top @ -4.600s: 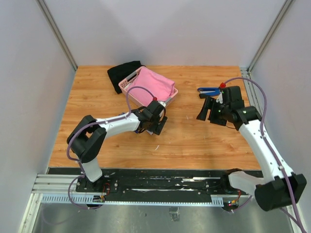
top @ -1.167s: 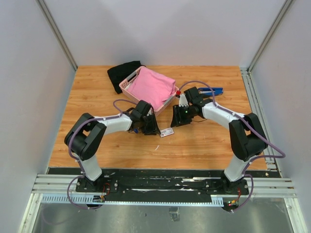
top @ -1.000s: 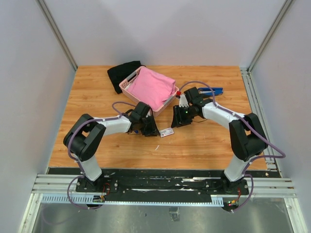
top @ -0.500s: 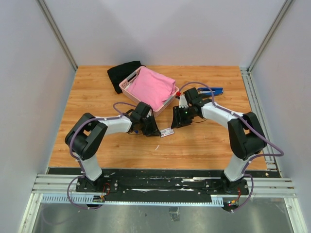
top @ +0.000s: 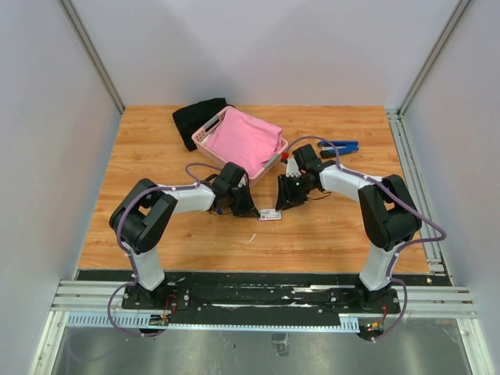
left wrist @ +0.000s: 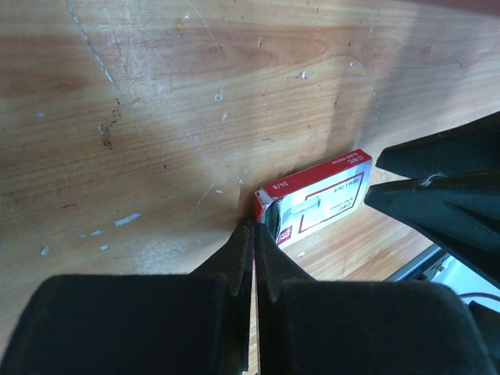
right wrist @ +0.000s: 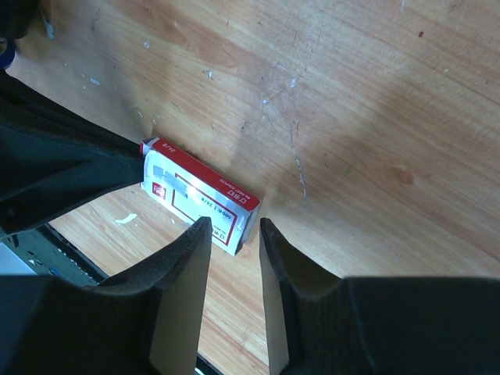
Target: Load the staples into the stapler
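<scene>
- Top external view: the staples carton (top: pixel 270 214) is lying on the table (top: pixel 156 156) in the narrow gap between the left claw (top: pixel 251 209) and the right claw (top: pixel 283 201). Its long axis is running from one claw across to the other, so each claw is being met by a short end. The stapler (top: pixel 341 145) is lying well apart, behind the right claw.
- Left wrist view: the left claw (left wrist: pixel 253 226) is being held fully closed, its tips touching the carton's (left wrist: pixel 324 195) near end. Whether the end flap is being pinched cannot be told. The carton is stretching straight ahead of the tips, slanting rightward toward the right claw's dark fingers (left wrist: pixel 437 180).
- Right wrist view: the right claw (right wrist: pixel 233 226) is being held narrowly open, gripping nothing. The carton's (right wrist: pixel 199 195) other end is lying just at its tips, the long axis running ahead and leftward toward the left claw (right wrist: pixel 62 172). The staples themselves are not being shown. Both claws are judged equally near, and a pull along this axis is judged the likely opening move.
</scene>
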### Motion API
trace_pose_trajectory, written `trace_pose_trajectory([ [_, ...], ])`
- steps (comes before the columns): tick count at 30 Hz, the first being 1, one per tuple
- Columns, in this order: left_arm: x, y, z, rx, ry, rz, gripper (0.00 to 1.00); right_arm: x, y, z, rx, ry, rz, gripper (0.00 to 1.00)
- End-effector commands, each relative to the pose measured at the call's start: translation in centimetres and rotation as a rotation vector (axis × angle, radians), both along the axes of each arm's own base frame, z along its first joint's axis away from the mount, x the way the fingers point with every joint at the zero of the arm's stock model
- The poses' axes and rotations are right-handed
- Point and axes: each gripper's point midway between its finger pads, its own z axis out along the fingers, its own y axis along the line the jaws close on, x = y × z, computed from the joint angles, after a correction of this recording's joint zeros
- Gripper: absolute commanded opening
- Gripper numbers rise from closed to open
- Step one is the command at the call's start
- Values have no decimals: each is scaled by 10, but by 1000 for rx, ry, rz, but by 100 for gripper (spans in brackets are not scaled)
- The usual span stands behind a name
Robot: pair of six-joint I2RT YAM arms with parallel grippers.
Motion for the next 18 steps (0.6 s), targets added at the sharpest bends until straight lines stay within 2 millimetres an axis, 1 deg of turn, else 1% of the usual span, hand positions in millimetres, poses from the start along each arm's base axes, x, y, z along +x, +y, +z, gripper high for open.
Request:
trace_pose_trajectory([
  [1, -6, 8, -17, 67, 38, -4, 0, 5, 1, -4, -1, 1, -6, 31],
  [6, -6, 9, -19, 80, 53, 12, 0, 2, -4, -8, -24, 9, -25, 29],
  [14, -5, 10, -21, 91, 70, 39, 0, -5, -4, -14, -20, 50, -49, 27],
  [18, -5, 11, -22, 95, 75, 43, 0, -12, -4, -17, -15, 79, -54, 25],
])
